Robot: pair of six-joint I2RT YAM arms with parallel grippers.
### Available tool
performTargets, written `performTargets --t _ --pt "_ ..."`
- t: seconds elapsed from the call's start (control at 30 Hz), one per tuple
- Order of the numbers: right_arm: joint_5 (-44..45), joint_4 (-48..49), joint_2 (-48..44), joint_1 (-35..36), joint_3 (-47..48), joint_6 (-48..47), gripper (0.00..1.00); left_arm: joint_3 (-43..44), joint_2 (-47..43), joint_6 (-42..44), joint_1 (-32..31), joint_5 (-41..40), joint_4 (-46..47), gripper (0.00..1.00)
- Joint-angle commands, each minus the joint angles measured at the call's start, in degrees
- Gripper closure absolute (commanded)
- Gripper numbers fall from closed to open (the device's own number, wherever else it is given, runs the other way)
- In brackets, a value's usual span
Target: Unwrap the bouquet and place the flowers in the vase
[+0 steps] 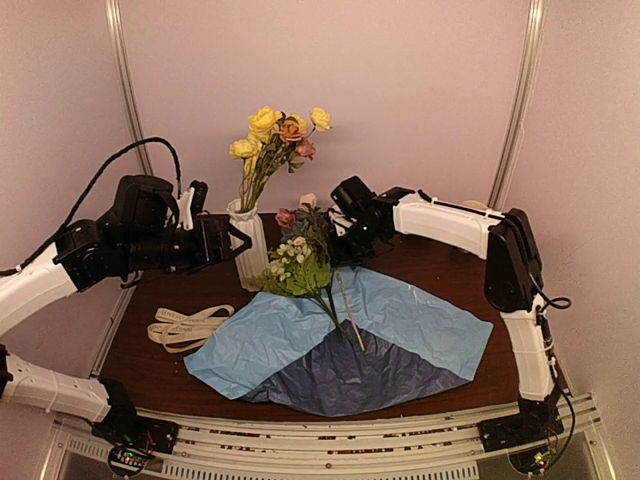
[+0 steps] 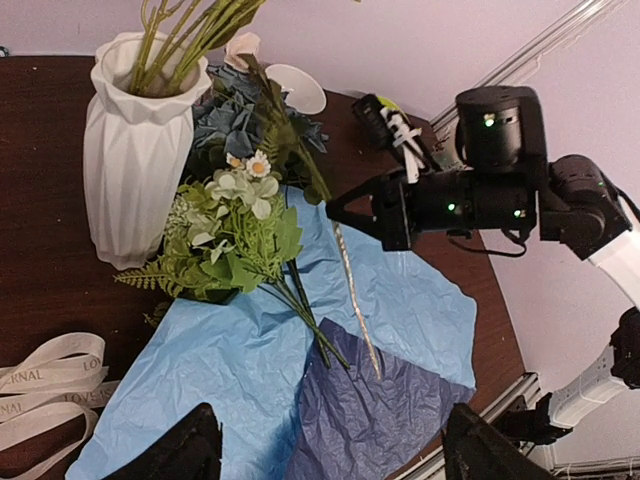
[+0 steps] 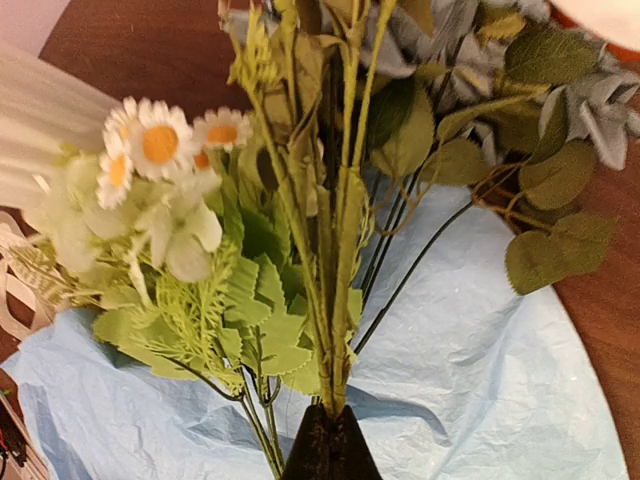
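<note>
Blue crinkled paper (image 1: 400,320) is opened, yellow blooms (image 1: 263,120) are set in the ribbed white vase (image 1: 250,255), and leftover green sprigs (image 3: 340,280) are pinched by the right gripper (image 3: 330,430).

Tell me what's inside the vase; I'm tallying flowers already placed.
Several green stems with yellow, orange and pink blooms stand in the vase. Its wall hides their lower ends.

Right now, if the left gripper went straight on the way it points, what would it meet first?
Likely the green sprigs of the flowers over the blue paper; the vase stands off to the side. Depth is unclear.
</note>
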Motion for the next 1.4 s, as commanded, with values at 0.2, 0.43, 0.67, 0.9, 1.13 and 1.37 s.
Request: performTargets --t 0.2,0.43,0.67,0.9,1.13,1.37 --pt "-5.92 5.44 -10.06 -6.31 15.24 0.37 1.00 7.45 5.22 3.54 -0.28 1.27 6.24 0.22" --pt "-9.68 24.49 -16.76 -9.73 17.47 4.62 1.00 13.65 8.87 7.20 -0.29 3.20 11.36 0.19" --pt "-22.29 30.53 -21.01 -11.11 13.94 6.63 1.00 15.76 10.20 10.69 -0.06 6.04 25.51 0.06" --pt "-35.09 55.42 -38.61 -11.11 -17.68 13.54 1.00 19.66 14.02 13.70 0.25 17.62 40.02 0.02" --pt "-43.37 69.84 -48.61 -11.01 -35.31 21.31 1.00 21.94 19.19 12.41 -0.21 26.56 48.33 0.03" --pt "-47.36 71.49 -55.90 -10.85 -44.11 22.12 1.00 27.43 25.24 14.81 -4.01 24.99 50.09 0.06"
